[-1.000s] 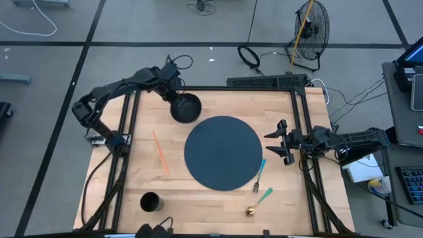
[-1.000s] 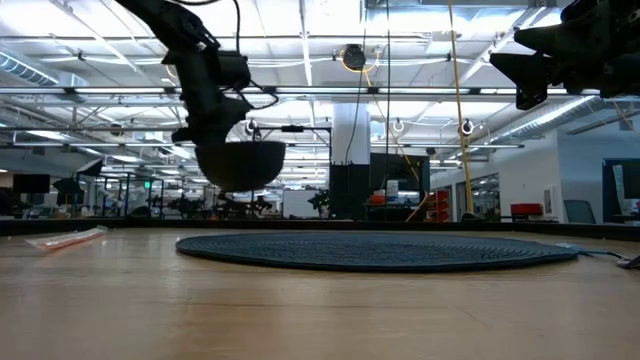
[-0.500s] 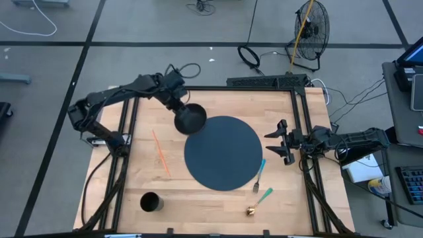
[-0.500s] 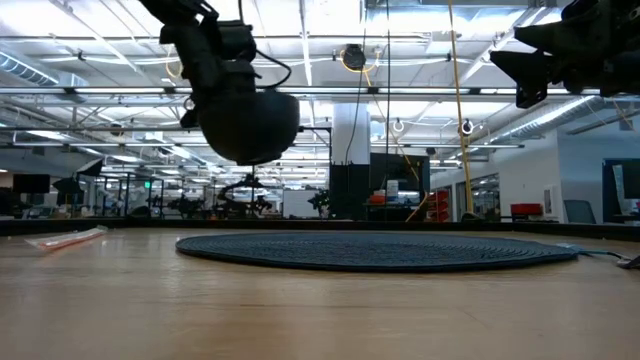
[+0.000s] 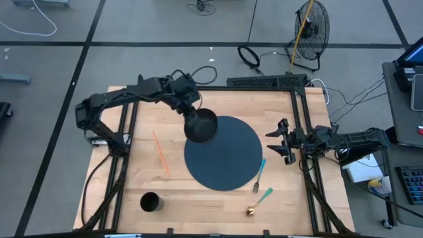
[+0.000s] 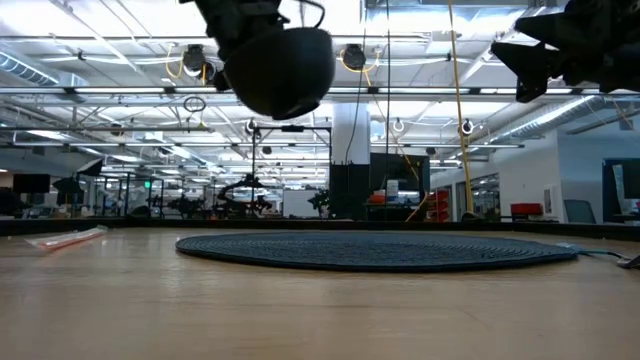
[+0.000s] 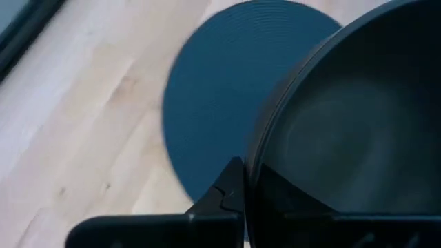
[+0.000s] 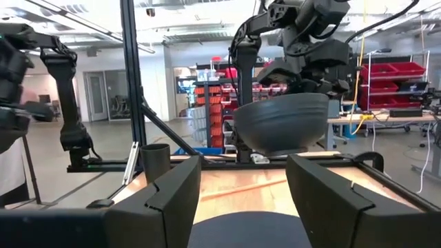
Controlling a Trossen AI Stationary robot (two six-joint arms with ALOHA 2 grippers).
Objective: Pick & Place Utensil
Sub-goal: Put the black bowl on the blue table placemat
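Observation:
A black bowl (image 5: pixel 201 125) hangs in the air over the far left rim of the round dark placemat (image 5: pixel 225 158), with my left gripper (image 5: pixel 189 110) shut on it. In the low view the bowl (image 6: pixel 280 62) is high above the table. A teal-handled fork (image 5: pixel 259 174) lies across the mat's right near edge, and a second teal-handled utensil (image 5: pixel 263 196) lies on the wood beside it. My right gripper (image 5: pixel 277 141) waits open at the table's right edge, touching nothing. My left gripper holds the bowl by its rim (image 7: pixel 252 180), one finger (image 7: pixel 226 194) outside the wall and the other inside. The fingers come slanting down from the table's far left. The bowl hangs clear of the table and mat, its opening tilted toward the gripper.
Orange sticks (image 5: pixel 160 153) lie on the wood left of the mat. A black cup (image 5: pixel 151 201) stands near the front left corner. A small gold object (image 5: pixel 251 211) sits by the front edge. Black frame rails run along the table's left and right sides.
My left gripper has carried the bowl up and toward the table's right, from beside the mat's far left to above its far left rim, rolling a little on the way. The bowl has stayed in the hold and hangs higher than before.

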